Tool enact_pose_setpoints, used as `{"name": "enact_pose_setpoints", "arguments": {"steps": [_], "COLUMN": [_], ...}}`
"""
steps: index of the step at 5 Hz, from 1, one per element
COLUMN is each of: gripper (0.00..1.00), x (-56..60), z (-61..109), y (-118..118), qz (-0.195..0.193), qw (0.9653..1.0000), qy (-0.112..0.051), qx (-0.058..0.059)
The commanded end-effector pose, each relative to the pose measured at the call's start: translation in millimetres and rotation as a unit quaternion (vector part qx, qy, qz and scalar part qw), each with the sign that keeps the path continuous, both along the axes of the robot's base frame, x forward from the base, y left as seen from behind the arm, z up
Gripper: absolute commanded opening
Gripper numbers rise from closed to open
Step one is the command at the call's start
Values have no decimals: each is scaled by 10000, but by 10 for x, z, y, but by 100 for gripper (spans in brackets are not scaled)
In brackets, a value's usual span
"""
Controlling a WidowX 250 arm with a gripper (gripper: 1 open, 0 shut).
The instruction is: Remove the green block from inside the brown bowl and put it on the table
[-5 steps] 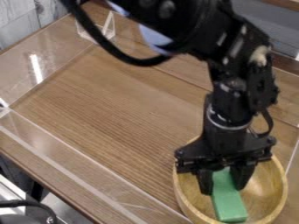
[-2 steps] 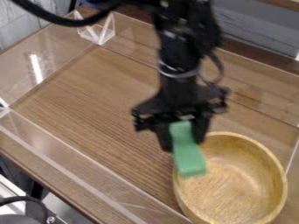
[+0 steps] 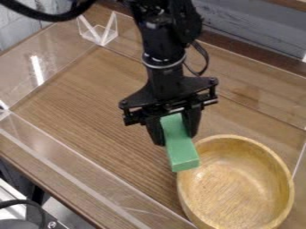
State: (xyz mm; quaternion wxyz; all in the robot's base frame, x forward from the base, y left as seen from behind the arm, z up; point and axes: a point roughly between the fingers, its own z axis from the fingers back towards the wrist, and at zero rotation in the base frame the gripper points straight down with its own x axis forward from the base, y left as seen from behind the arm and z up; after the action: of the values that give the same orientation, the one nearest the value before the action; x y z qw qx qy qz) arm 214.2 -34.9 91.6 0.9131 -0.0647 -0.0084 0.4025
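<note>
across the whole view we see the table (image 3: 84,98), a brown wood-grain top with the grain running from roughly 10 o'clock toward 4 o'clock, bordered by low clear acrylic walls (image 3: 48,143). the black robot arm (image 3: 165,36) comes in from 12 o'clock and hangs nearly straight down over the middle of the board.

next in size, the brown bowl (image 3: 239,183) sits toward 4 to 5 o'clock of the view; it is round, shallow and light tan, and its rim on the right ends just short of the picture edge. we see nothing lying in its interior.

the gripper (image 3: 174,121) is at about 10 o'clock from the bowl's centre, pointing down, its jaws closed on the upper end of the green block (image 3: 181,150). the block hangs from the fingers, slightly tilted, its lower end just beside the bowl's rim at the 10 o'clock side. we cannot tell whether that lower end touches the rim or the tabletop.
</note>
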Motion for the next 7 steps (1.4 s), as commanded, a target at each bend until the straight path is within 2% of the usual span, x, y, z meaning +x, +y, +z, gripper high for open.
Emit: {"name": "enact_pose_setpoints", "arguments": {"steps": [1,7], "gripper": [0,0], "x": [27,24], "z": [109,181], "y": [37,66], "qz": [36,-60], "qw": [9997,9982], "qy": [-250,-481], "qx": [-72,-351]}}
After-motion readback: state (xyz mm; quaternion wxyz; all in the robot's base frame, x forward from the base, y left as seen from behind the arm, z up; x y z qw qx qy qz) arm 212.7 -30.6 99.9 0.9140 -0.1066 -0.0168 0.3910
